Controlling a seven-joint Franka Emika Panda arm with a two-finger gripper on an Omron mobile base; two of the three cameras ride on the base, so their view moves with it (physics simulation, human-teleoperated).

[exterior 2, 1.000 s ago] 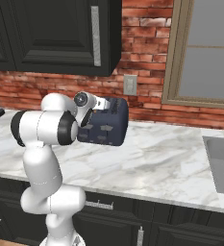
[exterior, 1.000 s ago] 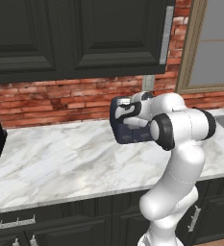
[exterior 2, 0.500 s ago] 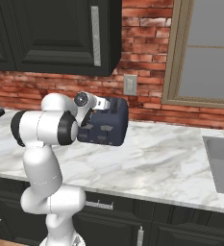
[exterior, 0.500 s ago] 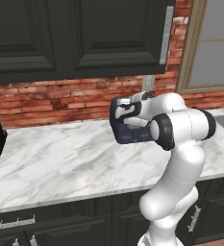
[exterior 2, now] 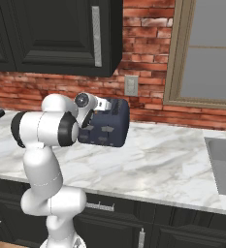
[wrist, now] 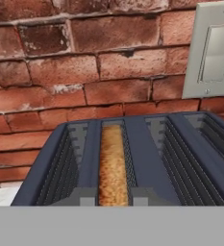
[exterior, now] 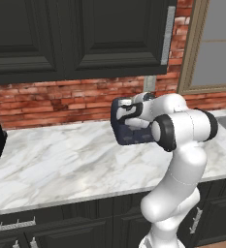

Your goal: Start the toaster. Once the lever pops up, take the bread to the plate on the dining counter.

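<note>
Showing the toaster (wrist: pixel 132 158) on the marble bench (exterior: pixel 61 164): the bread (wrist: pixel 112 166) sits upright in its second slot from the left; the clenched claw (exterior: pixel 125 107), grasping nothing, hovers above.

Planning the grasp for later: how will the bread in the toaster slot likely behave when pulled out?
The bread looks toasted golden, so it is probably stiff and light, yet crumbly if squeezed hard. It stands edge-up deep in the toaster slot, so it could scrape the slot walls unless lifted straight.
</note>
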